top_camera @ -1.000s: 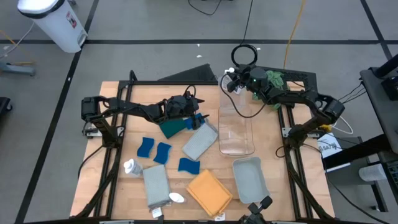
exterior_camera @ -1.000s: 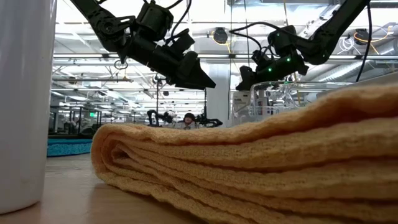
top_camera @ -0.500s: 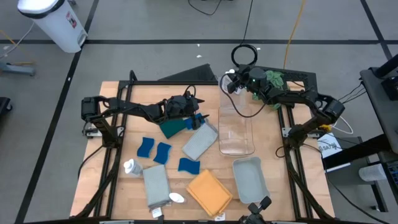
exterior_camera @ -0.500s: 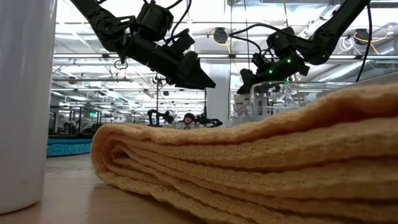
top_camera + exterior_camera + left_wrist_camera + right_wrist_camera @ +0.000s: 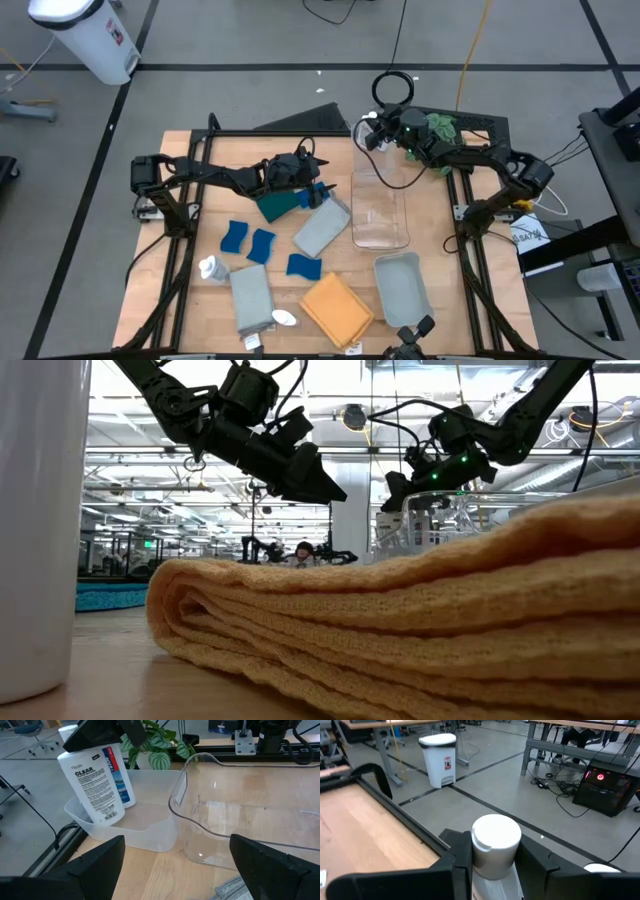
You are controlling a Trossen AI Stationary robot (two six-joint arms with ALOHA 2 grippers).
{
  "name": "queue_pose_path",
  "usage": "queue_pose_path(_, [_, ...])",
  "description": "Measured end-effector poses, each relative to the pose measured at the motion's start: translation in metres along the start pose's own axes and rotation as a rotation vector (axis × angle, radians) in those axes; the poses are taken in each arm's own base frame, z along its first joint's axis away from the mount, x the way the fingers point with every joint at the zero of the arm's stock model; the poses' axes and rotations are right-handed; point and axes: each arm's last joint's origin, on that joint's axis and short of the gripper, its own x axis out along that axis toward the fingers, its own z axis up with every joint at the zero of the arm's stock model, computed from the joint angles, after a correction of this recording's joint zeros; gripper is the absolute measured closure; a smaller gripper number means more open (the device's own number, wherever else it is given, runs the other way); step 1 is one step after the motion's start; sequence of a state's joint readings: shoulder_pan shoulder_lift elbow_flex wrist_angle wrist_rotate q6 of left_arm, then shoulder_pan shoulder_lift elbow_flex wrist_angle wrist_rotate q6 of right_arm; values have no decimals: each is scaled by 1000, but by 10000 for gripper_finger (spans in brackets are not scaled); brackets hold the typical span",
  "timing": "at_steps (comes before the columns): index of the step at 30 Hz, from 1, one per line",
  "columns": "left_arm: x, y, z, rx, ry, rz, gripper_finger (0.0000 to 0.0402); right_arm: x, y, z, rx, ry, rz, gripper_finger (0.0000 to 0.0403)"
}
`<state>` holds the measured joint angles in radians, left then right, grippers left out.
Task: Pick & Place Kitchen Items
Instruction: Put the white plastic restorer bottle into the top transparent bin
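Observation:
My right gripper [image 5: 372,135] is shut on a white bottle with a blue label [image 5: 95,785] at the far end of the clear plastic bin [image 5: 380,205]. My left gripper [image 5: 324,189] is open and empty. It hovers left of the bin, above a dark teal cloth [image 5: 277,206] and a grey cloth [image 5: 321,229]. Three blue sponges [image 5: 262,245], a second white bottle [image 5: 212,268], another grey cloth [image 5: 250,300] and an orange cloth [image 5: 337,308] lie on the near part of the table. My right gripper pinches the bottle just below its white cap [image 5: 495,837], one finger [image 5: 447,870] on each side. It comes from above and from the table's right. The bottle hangs tilted, its lower end [image 5: 107,815] inside the bin. I cannot tell whether it touches the bin's floor.
A pale grey-blue tray [image 5: 402,288] lies near the front right. A green leafy plant [image 5: 440,128] stands to the right of the bin's far end. In the low view the orange cloth [image 5: 400,620] and a white bottle [image 5: 35,530] fill the foreground.
My right gripper has shifted slightly with the bottle at the bin's far end and is still sinking slowly.

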<state>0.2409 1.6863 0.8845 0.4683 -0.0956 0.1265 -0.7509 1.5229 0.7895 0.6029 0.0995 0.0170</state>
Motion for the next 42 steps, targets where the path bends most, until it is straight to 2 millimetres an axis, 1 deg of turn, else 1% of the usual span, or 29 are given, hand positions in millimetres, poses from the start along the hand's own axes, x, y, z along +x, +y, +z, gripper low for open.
queue_pose_path(6, [0, 0, 1, -1, -6, 1, 39, 8, 2, -7, -8, -8, 10, 319])
queue_pose_path(13, [0, 0, 1, 0, -6, 1, 39, 8, 2, -8, -29, -9, 13, 316])
queue_pose_path(21, [0, 0, 1, 0, -6, 0, 39, 8, 2, -8, -36, -9, 26, 281])
queue_pose_path(29, [0, 0, 1, -1, -6, 1, 39, 7, 3, -8, -32, 2, 32, 269])
queue_pose_path(32, [0, 0, 1, -9, -6, 0, 39, 4, 6, -4, -64, -9, 37, 250])
queue_pose_path(36, [0, 0, 1, -10, -5, 0, 39, -4, 11, 7, -62, -45, 56, 211])
queue_pose_path(42, [0, 0, 0, -11, 3, -1, 39, -23, 17, 24, -64, -71, 80, 152])
